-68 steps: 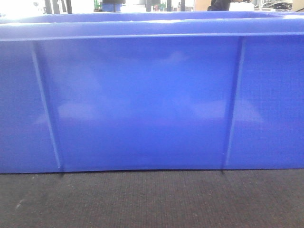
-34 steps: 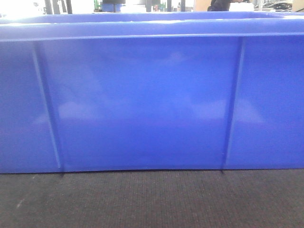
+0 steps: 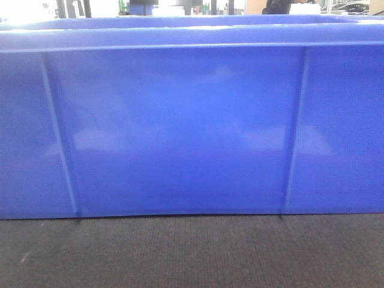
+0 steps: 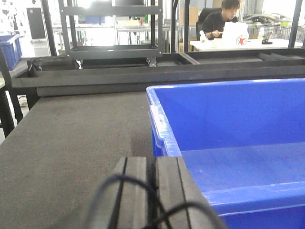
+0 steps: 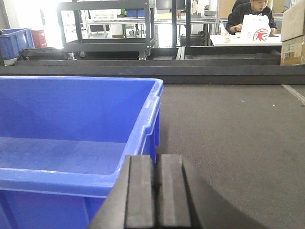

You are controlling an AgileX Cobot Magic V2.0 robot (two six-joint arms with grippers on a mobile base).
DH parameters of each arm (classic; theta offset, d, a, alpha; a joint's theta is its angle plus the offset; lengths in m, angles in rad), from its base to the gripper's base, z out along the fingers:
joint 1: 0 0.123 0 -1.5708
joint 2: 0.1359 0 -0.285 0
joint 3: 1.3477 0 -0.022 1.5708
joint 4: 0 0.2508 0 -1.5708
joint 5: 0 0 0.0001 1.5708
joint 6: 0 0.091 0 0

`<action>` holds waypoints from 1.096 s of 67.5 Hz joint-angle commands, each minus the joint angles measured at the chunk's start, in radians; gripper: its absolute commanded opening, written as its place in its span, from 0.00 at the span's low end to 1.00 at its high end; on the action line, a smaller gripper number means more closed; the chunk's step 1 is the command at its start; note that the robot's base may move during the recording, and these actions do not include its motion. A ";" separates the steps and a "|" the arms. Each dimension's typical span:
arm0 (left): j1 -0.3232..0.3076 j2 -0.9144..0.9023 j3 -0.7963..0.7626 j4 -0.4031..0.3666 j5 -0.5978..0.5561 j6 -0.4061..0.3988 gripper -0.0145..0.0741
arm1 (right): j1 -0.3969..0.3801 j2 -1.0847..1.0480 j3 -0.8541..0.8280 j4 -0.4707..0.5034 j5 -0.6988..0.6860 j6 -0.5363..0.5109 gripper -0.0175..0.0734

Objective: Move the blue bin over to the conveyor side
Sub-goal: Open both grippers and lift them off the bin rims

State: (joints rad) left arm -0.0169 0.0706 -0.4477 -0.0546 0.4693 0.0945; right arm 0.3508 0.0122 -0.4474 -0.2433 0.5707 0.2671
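Bin flanked by both grippers, jaws closed, ahead of a push or lift toward the conveyor.

The bin [image 3: 180, 132] sits flat on the dark tabletop [image 3: 192, 252], its ribbed near wall filling the front view; the left gripper [image 4: 153, 191] hangs just outside the bin's left near corner, pads pressed together with nothing between them; the right gripper [image 5: 155, 191] mirrors it just outside the bin's right near corner, also shut on nothing. That symmetric stance probably suits bracing the bin from both ends, since it looks too wide for one arm; beyond the bin's far wall runs a black rail [image 5: 152, 71], likely the conveyor side; no contact is visible yet.
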 commanded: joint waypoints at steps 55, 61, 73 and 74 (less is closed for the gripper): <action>0.004 -0.071 0.154 0.067 -0.163 -0.001 0.16 | -0.002 -0.004 0.002 -0.006 -0.038 -0.006 0.11; 0.004 -0.071 0.229 0.062 -0.233 -0.001 0.16 | -0.002 -0.004 0.002 -0.006 -0.038 -0.006 0.11; 0.004 -0.071 0.357 0.055 -0.315 -0.001 0.16 | -0.002 -0.004 0.002 -0.006 -0.038 -0.006 0.11; 0.004 -0.071 0.366 0.045 -0.322 -0.001 0.16 | -0.002 -0.004 0.002 -0.006 -0.038 -0.006 0.11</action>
State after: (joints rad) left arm -0.0169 0.0047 -0.1269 0.0079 0.2096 0.0945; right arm 0.3508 0.0122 -0.4474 -0.2433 0.5613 0.2632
